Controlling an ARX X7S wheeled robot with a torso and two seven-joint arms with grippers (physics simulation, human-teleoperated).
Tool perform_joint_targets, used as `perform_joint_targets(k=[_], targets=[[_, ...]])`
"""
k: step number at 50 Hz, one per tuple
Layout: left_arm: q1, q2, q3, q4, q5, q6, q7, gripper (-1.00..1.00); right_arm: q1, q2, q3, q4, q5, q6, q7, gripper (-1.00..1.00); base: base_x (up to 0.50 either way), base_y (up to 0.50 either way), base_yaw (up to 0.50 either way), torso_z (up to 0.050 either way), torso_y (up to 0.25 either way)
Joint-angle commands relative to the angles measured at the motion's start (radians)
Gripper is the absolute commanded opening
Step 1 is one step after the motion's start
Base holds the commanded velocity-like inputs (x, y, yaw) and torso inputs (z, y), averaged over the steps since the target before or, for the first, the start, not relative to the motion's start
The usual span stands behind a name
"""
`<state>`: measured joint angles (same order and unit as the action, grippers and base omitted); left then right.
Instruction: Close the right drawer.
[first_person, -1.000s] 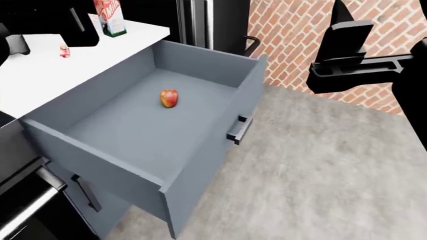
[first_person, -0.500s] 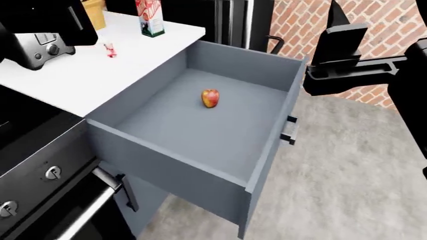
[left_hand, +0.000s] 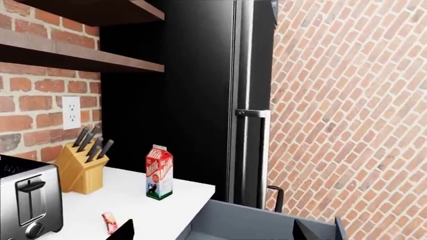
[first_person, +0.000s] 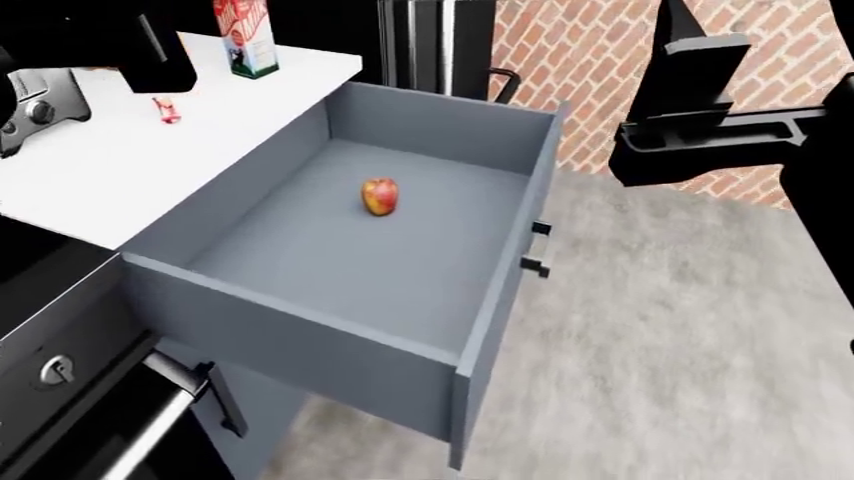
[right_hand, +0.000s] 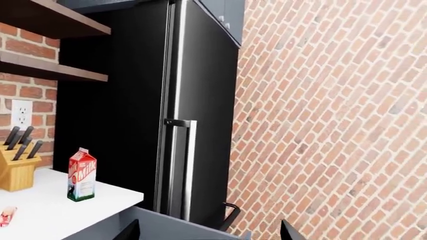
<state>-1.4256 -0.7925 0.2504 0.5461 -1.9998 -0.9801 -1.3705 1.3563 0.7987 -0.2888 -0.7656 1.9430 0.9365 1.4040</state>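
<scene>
**Q:** What stands at the left of the head view?

**A:** A white countertop (first_person: 120, 170) carrying a chrome toaster (first_person: 34, 105), a small pink wrapped sweet (first_person: 167, 108) and a red-and-white milk carton (first_person: 248, 38). The black left gripper (first_person: 147, 45) hangs over that counter; its tips, seen in the wrist view, stand spread wide with nothing between them.

**Q:** And the drawer?

**A:** The wide blue-grey right drawer (first_person: 494, 300) is pulled fully out from under the countertop, a red-yellow apple (first_person: 380, 196) lying on its floor, its small dark bar handle (first_person: 535, 247) facing the grey floor.

**Q:** Further right?

**A:** The black right gripper (first_person: 701, 60) is raised before the red brick wall (first_person: 587, 60), well apart from the drawer, its tips parted wide and empty.
</scene>
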Motion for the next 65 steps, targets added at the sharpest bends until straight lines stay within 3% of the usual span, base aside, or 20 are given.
perform_joint_targets(k=[1, 35, 46, 65], targets=[[-0.004, -0.003, 0.007, -0.002, 0.000, 0.006, 0.003, 1.00, 0.002, 0.004, 0.003, -0.002, 0.001, -0.011, -0.007, 1.00, -0.01, 0.04, -0.50, 0.000, 0.000], [-0.007, -0.016, 0.019, 0.007, -0.002, 0.025, 0.007, 1.00, 0.011, 0.018, -0.020, -0.008, -0.017, -0.012, -0.001, 1.00, -0.01, 0.03, -0.50, 0.000, 0.000], [-0.009, -0.019, 0.025, 0.007, 0.002, 0.028, 0.010, 1.00, 0.036, 0.019, -0.042, 0.000, 0.006, -0.013, 0.019, 1.00, 0.02, 0.01, -0.03, 0.000, 0.000], [-0.010, -0.021, 0.035, 0.006, 0.005, 0.037, 0.017, 1.00, 0.044, 0.022, -0.055, 0.000, -0.013, -0.008, 0.007, 1.00, 0.50, 0.07, 0.00, 0.000, 0.000]])
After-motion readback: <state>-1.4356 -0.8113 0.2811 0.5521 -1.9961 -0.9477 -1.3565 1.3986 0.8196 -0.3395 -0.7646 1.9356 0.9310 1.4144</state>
